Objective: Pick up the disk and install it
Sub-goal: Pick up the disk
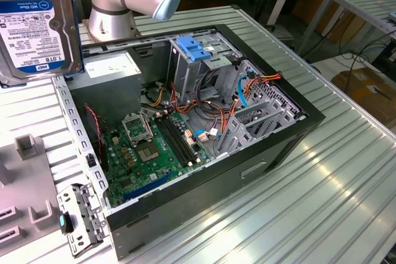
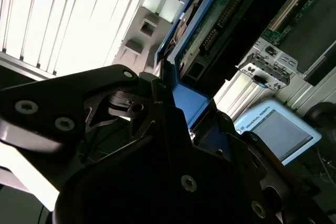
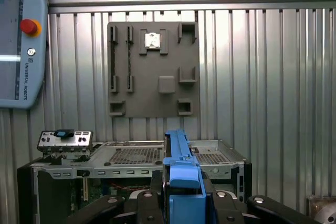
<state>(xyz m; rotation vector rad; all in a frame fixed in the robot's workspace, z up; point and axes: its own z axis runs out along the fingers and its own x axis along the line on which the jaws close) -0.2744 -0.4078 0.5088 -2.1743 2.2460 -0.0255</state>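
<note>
In the exterior view, the flat silver-grey metal disk [image 1: 37,23] with a white-and-blue label hangs clear of the ribbed metal counter [image 1: 322,202], off the exterior view's left of the open black computer case [image 1: 204,180].

In the second wrist view, the black hand [image 2: 184,106] is clamped on the disk's blue side rail.

In the first wrist view, the disk stands edge-on, straight out from the hand. I judge its long axis aims at the case.

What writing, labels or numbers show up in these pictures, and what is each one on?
On the disk: label print, upside down in the exterior view, mostly too small to read.
On the control tablet: sideways lettering beside its red button, small.
On the grey box: white sticker, blurred, unreadable.
On the circuit board: markings too small.
</note>
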